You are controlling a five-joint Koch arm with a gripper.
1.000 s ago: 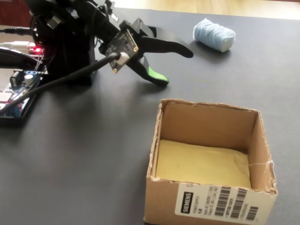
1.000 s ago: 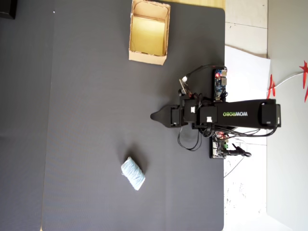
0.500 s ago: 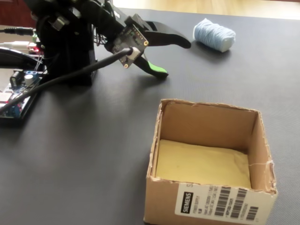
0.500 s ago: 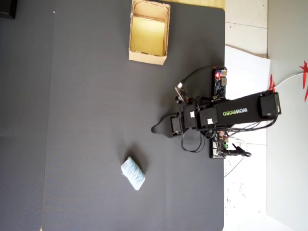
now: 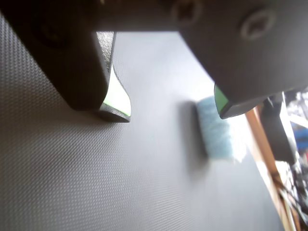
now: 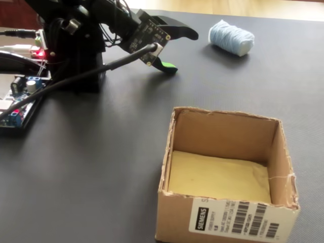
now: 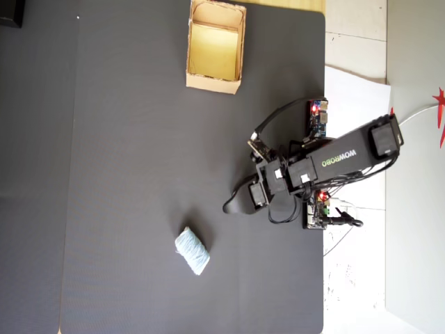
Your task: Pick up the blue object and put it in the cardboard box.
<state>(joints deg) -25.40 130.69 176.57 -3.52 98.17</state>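
Observation:
The blue object (image 6: 232, 37) is a small pale-blue ribbed roll lying on the black mat, at the back right in the fixed view and low in the overhead view (image 7: 192, 250). In the wrist view the blue object (image 5: 216, 132) lies ahead, partly behind the right jaw. My gripper (image 6: 184, 52) hovers over the mat to its left, open, with nothing between the jaws (image 5: 173, 113). In the overhead view the gripper (image 7: 229, 207) is a short way up and right of the roll. The cardboard box (image 6: 177, 217) stands open-topped at the front, with nothing on its yellowish floor, and sits at the top of the overhead view (image 7: 213, 83).
The arm's base with circuit boards (image 6: 20, 101) and cables sits at the left of the fixed view. The black mat (image 7: 125, 174) ends at a white surface (image 7: 354, 97) on the right of the overhead view, beside the base.
The arm has swung toward the blue object: downward in the overhead view, up and toward the back in the fixed view. Blue object and box have not moved.

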